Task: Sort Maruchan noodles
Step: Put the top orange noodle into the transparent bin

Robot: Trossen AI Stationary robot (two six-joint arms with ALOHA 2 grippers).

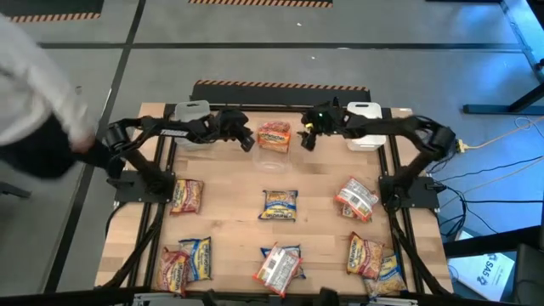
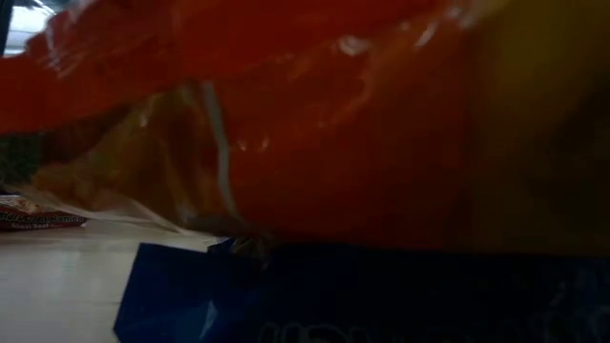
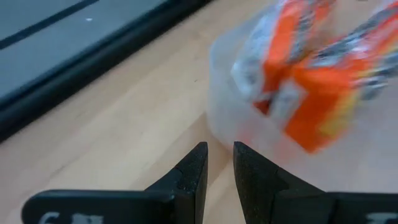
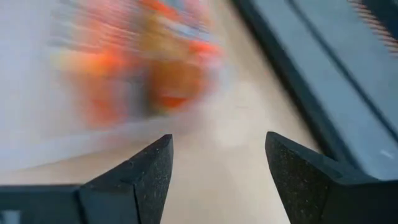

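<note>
An orange noodle packet (image 1: 274, 134) is sitting in the clear bin (image 1: 274, 159) at the table's (image 1: 229, 212) far middle, while the other Maruchan noodles (image 1: 280, 205) are lying scattered across the near half. The left gripper (image 1: 247, 140) is hanging just beside the bin with fingers nearly pressed together and empty; the right gripper (image 1: 308, 138) is flanking it, spread and empty. A drop-off looks finished, so next an arm is probably needing to reach back for a loose packet.
</note>
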